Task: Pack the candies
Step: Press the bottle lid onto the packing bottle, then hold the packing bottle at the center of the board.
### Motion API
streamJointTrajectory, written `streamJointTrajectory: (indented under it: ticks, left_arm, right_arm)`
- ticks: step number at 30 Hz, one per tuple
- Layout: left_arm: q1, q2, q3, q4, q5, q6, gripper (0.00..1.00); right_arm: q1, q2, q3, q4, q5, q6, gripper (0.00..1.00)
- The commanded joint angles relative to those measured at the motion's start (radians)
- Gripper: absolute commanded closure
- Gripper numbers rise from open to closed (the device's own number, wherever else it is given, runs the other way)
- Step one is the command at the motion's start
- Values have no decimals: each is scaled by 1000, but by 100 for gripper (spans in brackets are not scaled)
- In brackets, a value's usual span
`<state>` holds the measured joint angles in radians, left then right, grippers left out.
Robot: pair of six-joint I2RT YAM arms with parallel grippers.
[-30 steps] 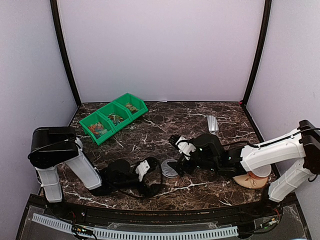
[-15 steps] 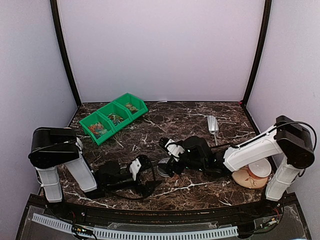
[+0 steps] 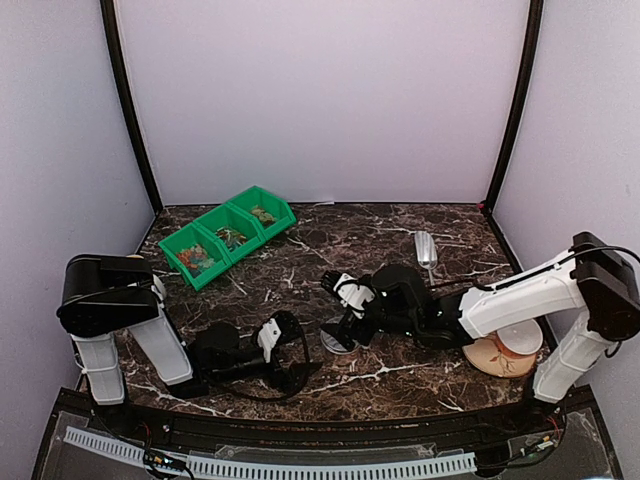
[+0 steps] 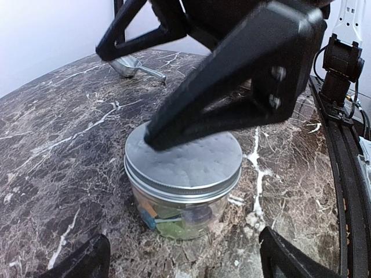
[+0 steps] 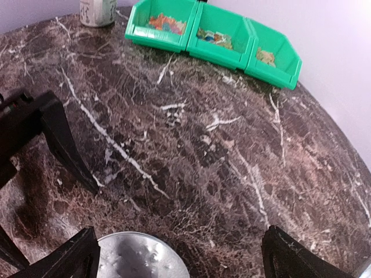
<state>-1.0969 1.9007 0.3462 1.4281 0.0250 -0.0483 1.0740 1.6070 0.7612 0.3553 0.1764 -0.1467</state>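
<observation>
Since right gripper point(image 5: 178, 240) hangs spread-open directly over silver metal lid point(image 4: 194, 165) of clear round jar point(image 4: 225, 200) holding mixed-colour candies point(image 4: 172, 226), it is nearer; left gripper point(image 4: 183, 255), also released, faces jar's side.

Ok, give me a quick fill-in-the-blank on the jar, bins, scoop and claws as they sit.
The jar holding candies is closed by a metal ___. The green bin row has ___ compartments. The scoop lies on the ___. The left claw and right claw are both ___.
Missing: lid, three, table, open.
</observation>
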Motion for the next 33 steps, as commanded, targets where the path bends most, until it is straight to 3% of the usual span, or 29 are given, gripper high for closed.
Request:
streamJointTrajectory:
  ticks: [1,8,13,16,21,26,33]
  left_arm:
    - [3,-9,-7,37,12,7,9]
    - [4,-5,-14,57,12,7,7]
    - [3,-4,-8,49,21,10,7]
    - [4,-12,-11,41,17,15,7]
    - [3,-10,-12,42,16,15,7]
    - [3,-15,-7,36,26,18,7]
    - [4,-17,-15,44,19,16,7]
  right_arm:
    - [-16,-110,4,64,-2,-36,3]
    - [-29,-98,-65,223,-54,-27,3]
    - [-31,61,-68,229,-56,15,3]
    - [-29,116,-59,138,-47,53,3]
    - [-31,60,-105,157,-41,61,3]
    - [-36,-23,-11,116,-82,2,3]
    - [-46,-136,5,243,-153,-30,3]
